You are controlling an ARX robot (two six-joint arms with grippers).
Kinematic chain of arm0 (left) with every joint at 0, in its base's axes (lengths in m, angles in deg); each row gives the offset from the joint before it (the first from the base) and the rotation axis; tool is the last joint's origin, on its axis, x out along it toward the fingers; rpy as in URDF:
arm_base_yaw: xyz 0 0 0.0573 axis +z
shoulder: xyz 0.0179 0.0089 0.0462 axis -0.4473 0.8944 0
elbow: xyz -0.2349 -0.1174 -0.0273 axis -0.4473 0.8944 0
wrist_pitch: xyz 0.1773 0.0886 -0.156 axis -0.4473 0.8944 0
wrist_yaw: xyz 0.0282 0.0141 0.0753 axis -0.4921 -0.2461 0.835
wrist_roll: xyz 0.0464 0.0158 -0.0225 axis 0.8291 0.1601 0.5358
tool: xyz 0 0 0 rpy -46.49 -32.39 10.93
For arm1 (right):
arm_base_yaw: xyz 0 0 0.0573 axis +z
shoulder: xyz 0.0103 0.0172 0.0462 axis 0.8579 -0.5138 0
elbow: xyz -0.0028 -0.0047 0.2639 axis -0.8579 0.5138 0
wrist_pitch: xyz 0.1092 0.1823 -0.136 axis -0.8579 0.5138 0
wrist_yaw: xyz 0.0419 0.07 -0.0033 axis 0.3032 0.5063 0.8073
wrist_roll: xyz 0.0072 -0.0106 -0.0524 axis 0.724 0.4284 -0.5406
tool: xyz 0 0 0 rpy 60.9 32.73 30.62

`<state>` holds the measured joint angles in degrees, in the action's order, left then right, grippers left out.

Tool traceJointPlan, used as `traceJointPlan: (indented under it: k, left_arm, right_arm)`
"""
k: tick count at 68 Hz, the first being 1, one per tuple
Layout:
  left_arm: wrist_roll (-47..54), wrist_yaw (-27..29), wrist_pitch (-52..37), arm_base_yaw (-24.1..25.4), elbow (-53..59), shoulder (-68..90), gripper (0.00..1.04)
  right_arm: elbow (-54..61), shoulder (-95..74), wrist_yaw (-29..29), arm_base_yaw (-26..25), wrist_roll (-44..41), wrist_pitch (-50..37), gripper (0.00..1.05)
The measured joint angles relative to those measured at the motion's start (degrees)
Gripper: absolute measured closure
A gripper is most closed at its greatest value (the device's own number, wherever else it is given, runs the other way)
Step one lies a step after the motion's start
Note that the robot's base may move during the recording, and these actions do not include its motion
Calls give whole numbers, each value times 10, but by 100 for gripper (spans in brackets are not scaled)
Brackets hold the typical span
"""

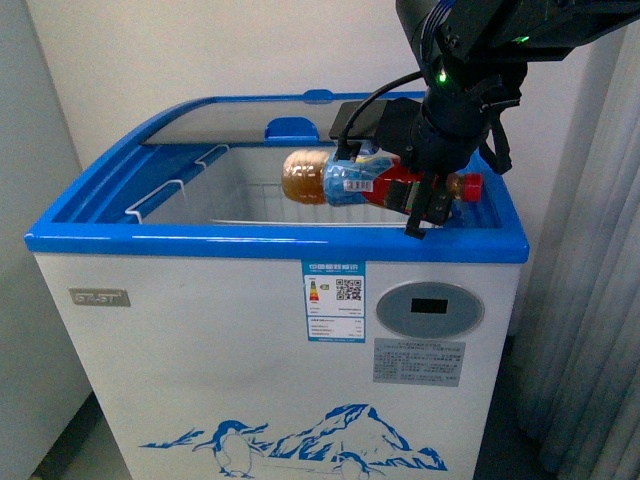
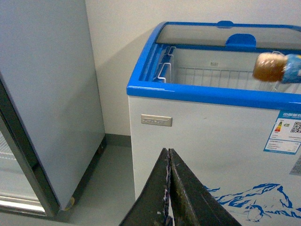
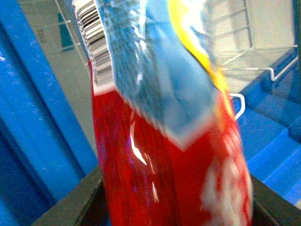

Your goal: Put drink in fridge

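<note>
While the right gripper (image 1: pixel 420 192) pinches the drink (image 1: pixel 340 178) near its red cap, the bottle lies on its side in the air, just over the open top of the fridge (image 1: pixel 250 330). Its cap points right and its brown end points left. The glass lid (image 1: pixel 230 122) sits at the back. The left gripper (image 2: pixel 168 188) is low in front of the fridge, its fingers pressed together with nothing between them. A grey cabinet (image 2: pixel 47 94) stands beside the fridge.
</note>
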<state>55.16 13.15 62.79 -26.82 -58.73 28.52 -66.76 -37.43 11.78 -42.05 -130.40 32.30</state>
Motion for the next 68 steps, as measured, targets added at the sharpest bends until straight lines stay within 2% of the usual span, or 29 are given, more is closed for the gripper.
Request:
traceJointPlan:
  k: [12, 22, 31, 37, 43, 45, 47, 51, 55, 60, 68]
  left_arm:
    - [0, 0, 45, 0, 0, -46, 102]
    - [0, 0, 77, 0, 0, -77, 102]
    - [0, 0, 100, 0, 0, -101, 102]
    - [0, 0, 113, 0, 0, -114, 102]
    - [0, 0, 125, 0, 0, -126, 102]
    - [0, 0, 150, 0, 0, -145, 102]
    - [0, 0, 196, 0, 0, -178, 102]
    - [0, 0, 220, 0, 0, -212, 102]
    - [0, -2, 223, 0, 0, -220, 102]
    - [0, 1, 224, 0, 0, -221, 102]
    - [0, 0, 225, 0, 0, -223, 102]
  right_arm:
    - [55, 90, 44, -16, 80, -20, 6]
    - [176, 259, 92, -67, 246, 12, 8]
    - [313, 462, 133, -154, 401, 117, 8]
    - [405, 602, 191, -224, 461, 197, 8]
    - [476, 736, 249, -303, 476, 292, 8]
    - [515, 789, 280, -334, 489, 262, 11]
    - [581, 866, 309, -360, 503, 161, 18]
    - [669, 965, 298, -362, 514, 18, 28]
    - [735, 1042, 288, -346, 518, -78, 38]
    - [788, 1076, 266, -319, 521, -132, 51]
    - [865, 1099, 229, -287, 523, -153, 70]
